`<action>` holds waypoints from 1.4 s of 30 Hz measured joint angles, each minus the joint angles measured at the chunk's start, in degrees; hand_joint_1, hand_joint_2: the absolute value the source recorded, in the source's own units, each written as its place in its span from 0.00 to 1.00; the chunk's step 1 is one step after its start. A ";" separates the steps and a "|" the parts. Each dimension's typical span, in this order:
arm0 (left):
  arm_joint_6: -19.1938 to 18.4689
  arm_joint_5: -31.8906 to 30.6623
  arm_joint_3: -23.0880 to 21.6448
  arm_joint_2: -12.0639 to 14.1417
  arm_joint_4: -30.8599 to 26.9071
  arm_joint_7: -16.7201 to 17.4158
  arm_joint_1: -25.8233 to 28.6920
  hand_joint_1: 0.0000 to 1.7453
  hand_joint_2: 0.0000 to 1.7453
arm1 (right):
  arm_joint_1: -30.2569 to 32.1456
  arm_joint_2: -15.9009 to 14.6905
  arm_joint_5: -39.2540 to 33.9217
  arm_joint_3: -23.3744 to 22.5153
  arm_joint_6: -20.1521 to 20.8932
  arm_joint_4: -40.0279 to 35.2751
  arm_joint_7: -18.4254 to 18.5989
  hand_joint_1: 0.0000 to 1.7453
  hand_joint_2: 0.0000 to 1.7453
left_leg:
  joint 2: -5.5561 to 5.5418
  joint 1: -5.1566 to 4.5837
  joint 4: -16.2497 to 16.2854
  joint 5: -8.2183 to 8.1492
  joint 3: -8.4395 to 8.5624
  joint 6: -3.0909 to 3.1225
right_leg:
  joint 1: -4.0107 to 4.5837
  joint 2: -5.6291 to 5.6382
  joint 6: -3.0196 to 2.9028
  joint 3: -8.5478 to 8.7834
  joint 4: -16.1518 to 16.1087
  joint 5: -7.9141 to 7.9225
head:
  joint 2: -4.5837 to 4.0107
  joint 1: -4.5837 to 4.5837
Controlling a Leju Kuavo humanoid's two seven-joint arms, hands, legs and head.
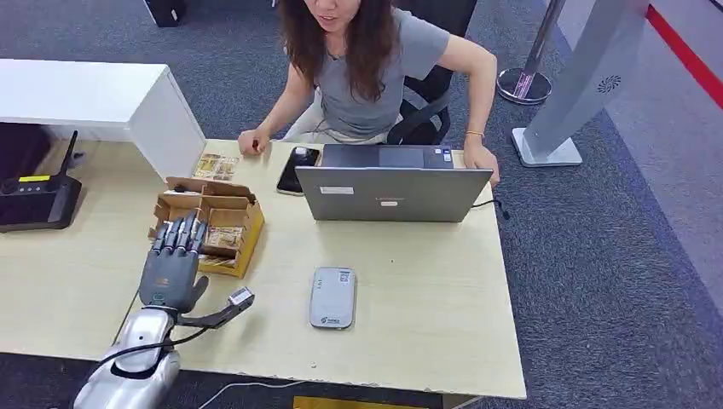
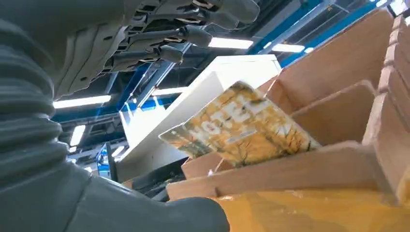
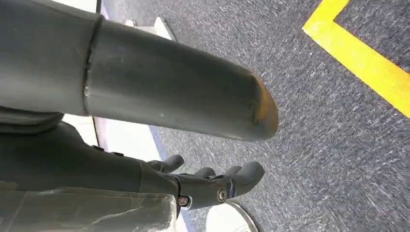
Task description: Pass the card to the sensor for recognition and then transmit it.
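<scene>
Cards (image 1: 221,238) with yellow print lie in the cardboard box (image 1: 243,247) on the worktop (image 1: 409,290), one leaning up (image 2: 239,128) inside it. Left hand (image 1: 173,264) hovers over the box, fingers spread, holding nothing. Right hand (image 3: 203,186) hangs over carpet, fingers loosely apart and empty. Grey sensor (image 1: 332,297) lies nearby

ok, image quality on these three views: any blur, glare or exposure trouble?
Head view: even light, sharp, soft shadows by the cardboard box. Left wrist view: left hand close and soft, ceiling lights blown out, card readable but slightly blurred. Right wrist view: right hand large and in focus, carpet sharp.
</scene>
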 joint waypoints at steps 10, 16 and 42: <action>1.49 0.00 -0.46 -0.04 2.43 -0.37 -1.70 0.00 1.00 | -0.01 0.00 0.00 0.39 -0.02 0.00 0.17 0.00 0.00 | 0.01 0.00 0.00 0.00 0.00 0.00 | 0.00 0.01 0.00 0.00 0.00 0.00 | -0.02 -0.02; 1.77 0.00 -0.94 -0.28 3.61 -0.57 -1.87 0.00 1.00 | -0.01 0.00 0.00 0.44 -0.09 0.00 0.44 0.00 0.00 | 0.00 0.00 0.00 0.00 0.00 0.00 | 0.00 0.01 0.00 0.00 0.00 0.00 | -0.02 -0.02; 2.99 0.00 -1.57 -1.20 5.94 -1.42 -2.07 1.00 1.00 | 0.00 0.00 0.00 0.44 -0.17 0.00 0.17 0.00 0.00 | 0.01 0.00 0.00 0.00 0.00 0.00 | 0.00 0.00 0.00 0.00 0.00 0.00 | -0.02 -0.02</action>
